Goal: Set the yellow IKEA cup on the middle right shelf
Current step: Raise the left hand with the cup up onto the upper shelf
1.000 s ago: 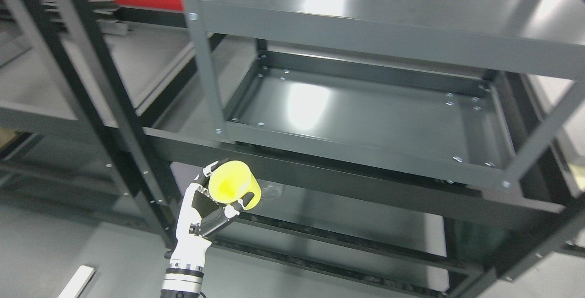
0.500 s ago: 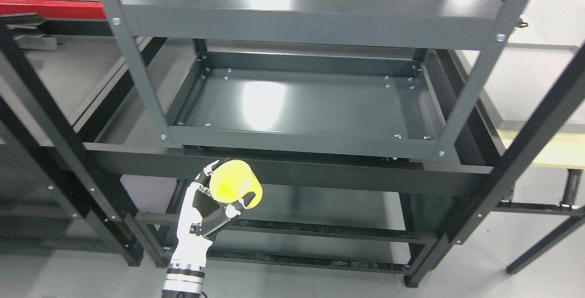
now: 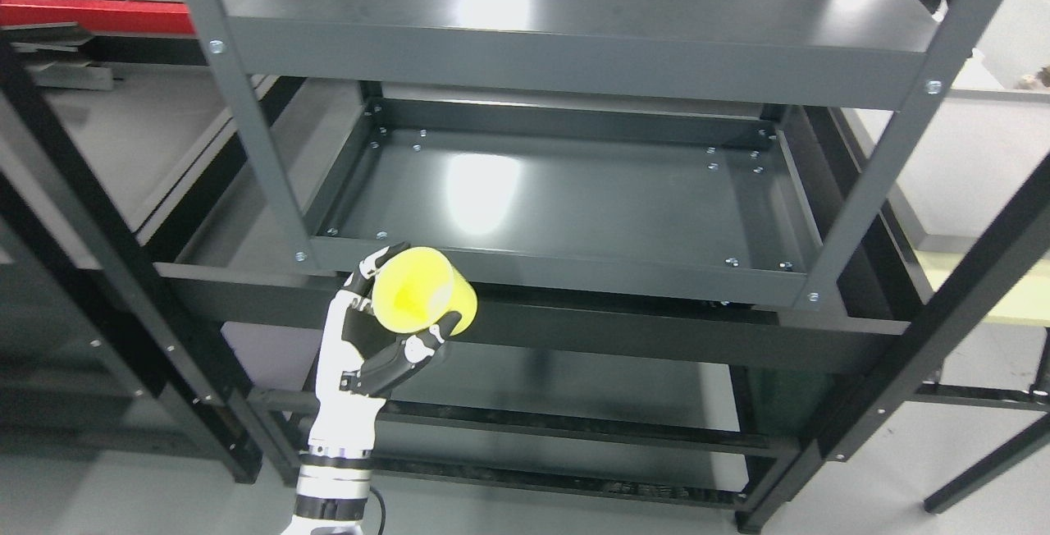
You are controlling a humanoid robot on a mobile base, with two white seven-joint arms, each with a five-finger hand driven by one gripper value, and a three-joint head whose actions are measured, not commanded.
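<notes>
One white-and-black robotic left hand (image 3: 369,338) grips a bright yellow plastic cup (image 3: 422,290), fingers curled around it, just below the dark grey metal shelf's front rim (image 3: 558,271).

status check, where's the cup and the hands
Left hand shut on yellow cup, right hand not in view. Cup held in front of the middle shelf's front rim, not yet on it. Shelf surface bare, nothing blocking.

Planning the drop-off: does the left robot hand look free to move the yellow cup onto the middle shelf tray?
Probably yes. The left robot hand holds the yellow cup just before the middle shelf tray, whose front is open between the uprights.
</notes>
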